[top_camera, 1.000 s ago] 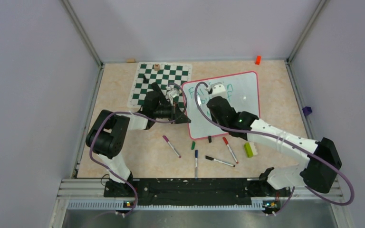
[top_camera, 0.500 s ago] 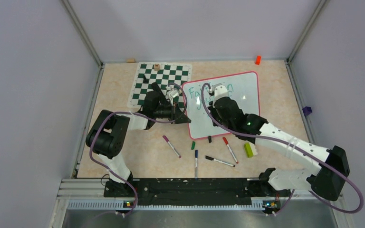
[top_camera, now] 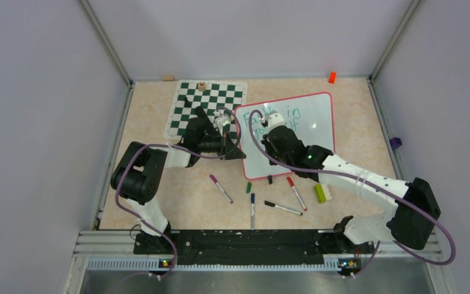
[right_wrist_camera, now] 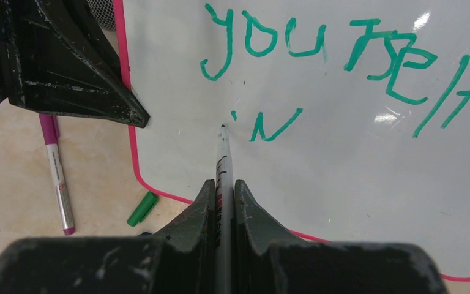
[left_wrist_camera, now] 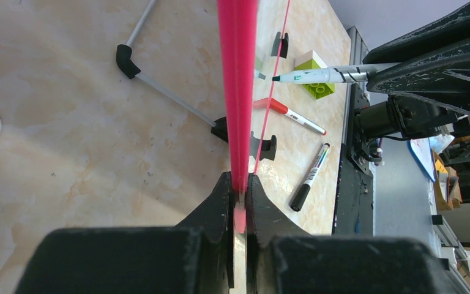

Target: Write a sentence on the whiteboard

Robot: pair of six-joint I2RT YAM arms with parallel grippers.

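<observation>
Right claw (right_wrist_camera: 223, 184) clamped tight on a marker (right_wrist_camera: 223, 156) above the whiteboard (right_wrist_camera: 355, 184); left claw (left_wrist_camera: 238, 187) pinched shut on the board's red-pink edge.
The whiteboard sat on the surface (top_camera: 177, 184) just right of the chess mat (top_camera: 211, 101). The sentence (right_wrist_camera: 318, 49) ran in teal-green, with "yourself" on one line and a few strokes beneath. The marker's tip was just left of those strokes, but contact could not be told. Loose markers (top_camera: 283, 208) and a green cap (right_wrist_camera: 142, 208) lay by the board's near edge.
</observation>
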